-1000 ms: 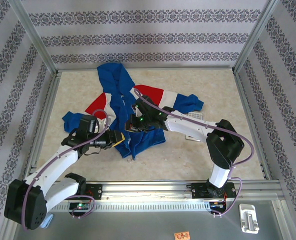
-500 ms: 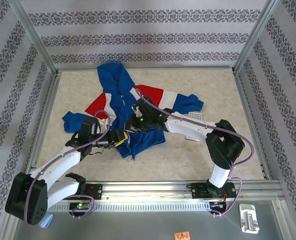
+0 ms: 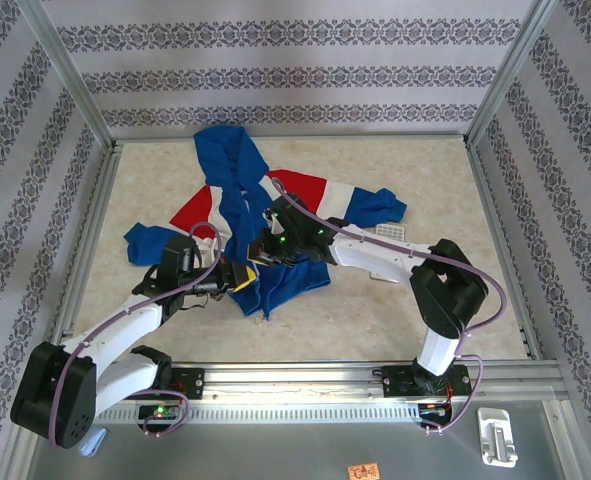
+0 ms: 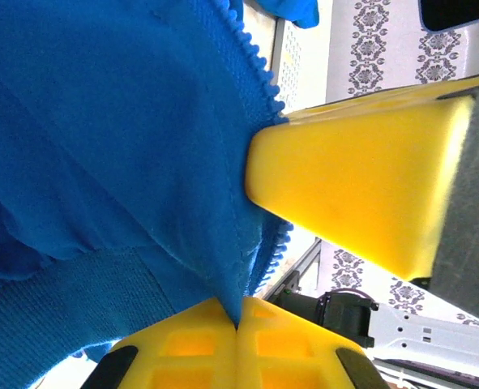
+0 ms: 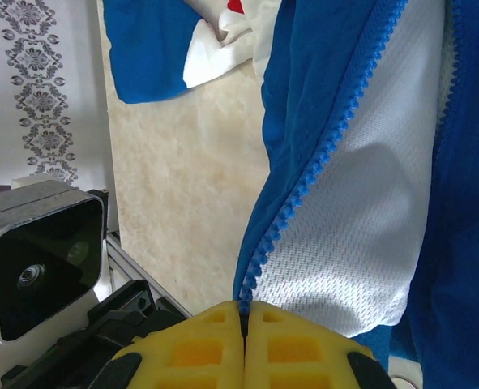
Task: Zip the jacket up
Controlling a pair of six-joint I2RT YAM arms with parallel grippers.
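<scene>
From above: the jacket lies open and rumpled at mid-table, hood toward the far wall, lower front toward my bases. My left gripper and right gripper sit close together at the jacket's lower front, each buried in blue cloth.

At my left wrist: the left gripper is clamped shut, a fold of blue fabric pinched between its yellow pads beside the ribbed hem. A line of zipper teeth runs up the edge. A second yellow block presses in against those teeth; I take it for my other hand's finger.

At my right wrist: the right gripper is closed tight on a toothed zipper edge above its bottom end, the white mesh lining turned outward beside it.

My reading: I am at the opening step, holding one front panel low down with both grippers, with nothing joined yet. I cannot make out the slider. The next move calls for bringing the two bottom ends together, flat and untwisted, so one end can seat into the slider before any pull upward. Slack cloth could bunch between the ends.
</scene>
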